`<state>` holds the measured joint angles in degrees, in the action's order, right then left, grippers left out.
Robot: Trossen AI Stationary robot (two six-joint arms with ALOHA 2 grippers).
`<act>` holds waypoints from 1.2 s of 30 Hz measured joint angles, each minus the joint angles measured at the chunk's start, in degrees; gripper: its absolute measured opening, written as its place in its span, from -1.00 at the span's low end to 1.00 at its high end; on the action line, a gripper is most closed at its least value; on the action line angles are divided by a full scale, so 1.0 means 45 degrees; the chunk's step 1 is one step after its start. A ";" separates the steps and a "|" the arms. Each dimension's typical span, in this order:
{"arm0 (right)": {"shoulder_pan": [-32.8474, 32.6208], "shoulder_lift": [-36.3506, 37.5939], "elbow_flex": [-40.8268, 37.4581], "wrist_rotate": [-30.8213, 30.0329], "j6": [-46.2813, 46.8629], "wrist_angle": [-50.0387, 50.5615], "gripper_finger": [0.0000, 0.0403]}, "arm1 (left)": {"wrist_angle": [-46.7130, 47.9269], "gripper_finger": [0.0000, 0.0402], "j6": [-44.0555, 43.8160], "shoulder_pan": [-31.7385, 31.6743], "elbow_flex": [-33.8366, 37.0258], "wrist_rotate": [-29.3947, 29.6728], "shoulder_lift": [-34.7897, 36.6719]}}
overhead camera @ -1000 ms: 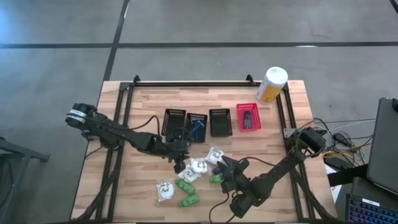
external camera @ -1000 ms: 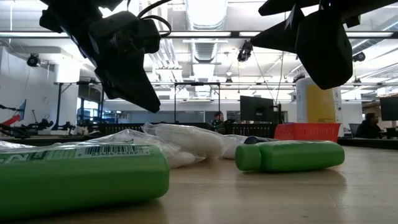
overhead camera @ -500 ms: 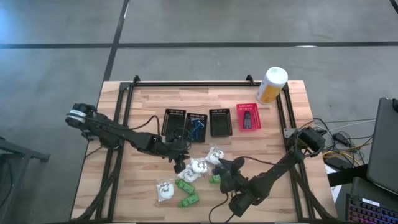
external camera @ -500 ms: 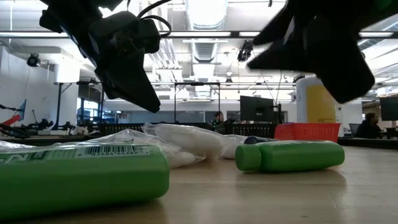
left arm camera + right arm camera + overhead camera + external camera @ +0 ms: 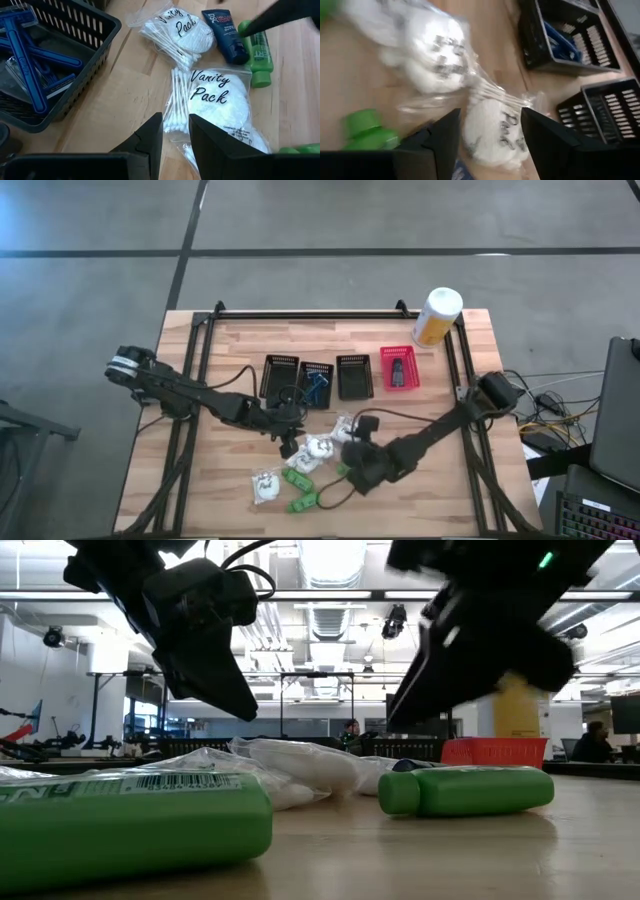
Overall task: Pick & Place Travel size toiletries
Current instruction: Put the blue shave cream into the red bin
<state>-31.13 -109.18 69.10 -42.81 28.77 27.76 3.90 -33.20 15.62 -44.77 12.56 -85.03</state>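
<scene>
The right hand (image 5: 356,463), fingers spread and empty, reaches over the toiletries (image 5: 318,448) near the desk's (image 5: 240,350) front edge, probably choosing a vanity pack. Next: descend and pinch. The left hand (image 5: 290,442) hovers narrowly parted.

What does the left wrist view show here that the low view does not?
Only the left wrist view shows the printed Vanity Pack bags with cotton swabs, the blue razors in a black basket, and a dark blue sachet. Only the low view shows the red basket and the room behind. Both show a green tube and white wrapped packs.
</scene>
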 joint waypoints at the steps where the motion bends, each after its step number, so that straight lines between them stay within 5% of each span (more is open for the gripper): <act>1: -0.0023 0.0144 0.0002 0.0059 0.0048 0.0000 -0.03 | -0.0005 -0.51 0.0011 0.0000 0.0000 0.0000 0.0000; 8: -0.0003 0.0615 0.0005 0.0740 0.0255 0.0444 -0.09 | -0.0055 -0.51 -0.0035 0.0000 0.0005 0.0000 0.0000; 14: 0.0509 0.0775 0.0010 0.4523 0.1003 0.1586 -0.13 | -0.0111 -0.51 -0.0060 0.0000 0.0005 0.0000 0.0000; 23: 0.1307 0.0824 -0.0076 0.3987 0.0737 0.3661 -0.10 | -0.0199 -0.51 -0.0056 0.0000 0.0005 0.0000 0.0000; 36: 0.1084 0.0651 -0.0115 0.4921 -0.1539 0.2512 0.41 | -0.0199 -0.51 -0.0056 0.0000 0.0005 0.0000 0.0000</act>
<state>-26.25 -106.25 68.58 -20.66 21.85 39.07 3.01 -33.45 15.62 -44.75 12.56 -85.03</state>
